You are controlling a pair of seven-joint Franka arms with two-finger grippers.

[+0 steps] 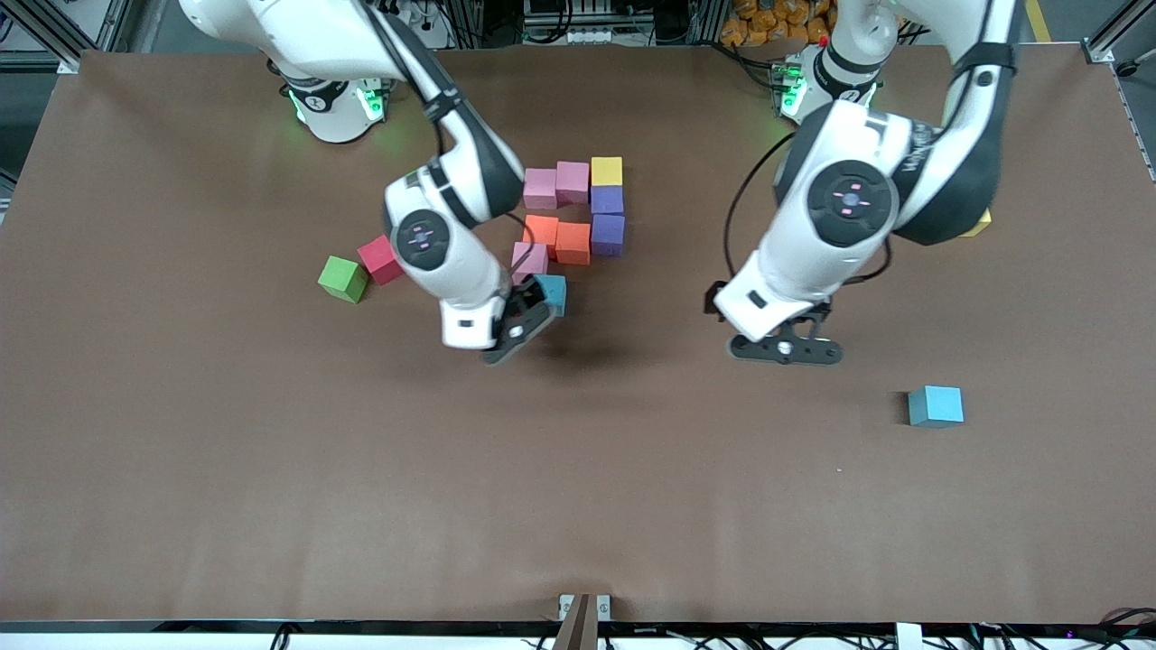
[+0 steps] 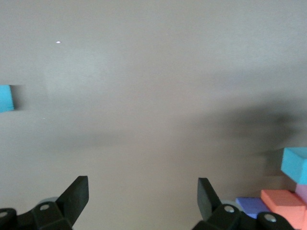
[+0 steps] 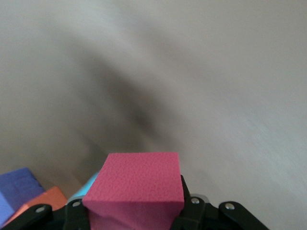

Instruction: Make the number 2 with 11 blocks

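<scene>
My right gripper (image 1: 522, 323) (image 3: 136, 199) is shut on a deep pink block (image 3: 135, 178), held well above the table near a light blue block (image 1: 553, 292); the hand hides the held block in the front view. The figure on the table has two pink blocks (image 1: 555, 185), a yellow one (image 1: 607, 171), two purple ones (image 1: 608, 218), two orange ones (image 1: 558, 237) and another pink one (image 1: 527, 258). A red block (image 1: 379, 259) lies toward the right arm's end. My left gripper (image 1: 786, 348) (image 2: 142, 188) hangs open over bare table. A second light blue block (image 1: 936, 405) (image 2: 5, 98) lies apart, nearer the front camera.
A green cube (image 1: 343, 278) sits beside the red block. A yellow piece (image 1: 981, 223) shows under the left arm's elbow. The brown table (image 1: 578, 487) runs wide toward the front camera.
</scene>
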